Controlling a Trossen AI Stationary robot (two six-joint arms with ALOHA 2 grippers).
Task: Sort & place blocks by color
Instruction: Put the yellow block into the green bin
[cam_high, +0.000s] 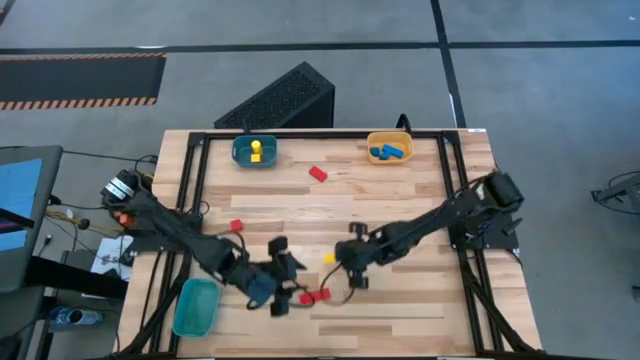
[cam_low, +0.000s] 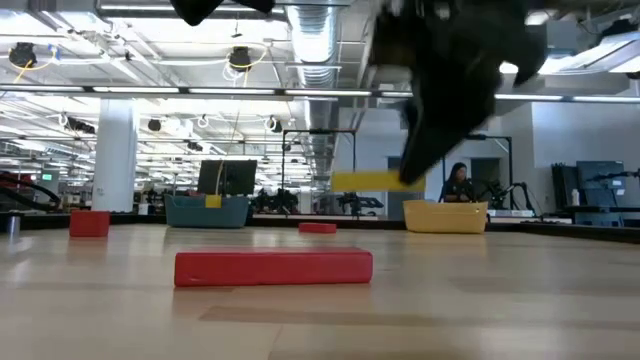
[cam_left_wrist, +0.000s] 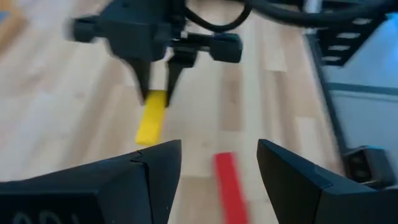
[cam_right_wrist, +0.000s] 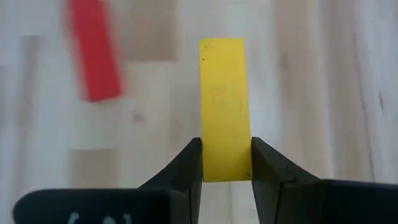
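Sorting is partly done: right fingers pinch a yellow bar, left fingers spread, red blocks scattered on the surface.

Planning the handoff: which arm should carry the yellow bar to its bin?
Left. The right gripper is shut on the yellow bar; the left gripper is open and empty.

Bright, even overhead lighting from ceiling lamps leaves only soft shadows on the table. The wrist views are motion-blurred, especially the red bar. The low view's foreground arm is a dark, unfocused silhouette.
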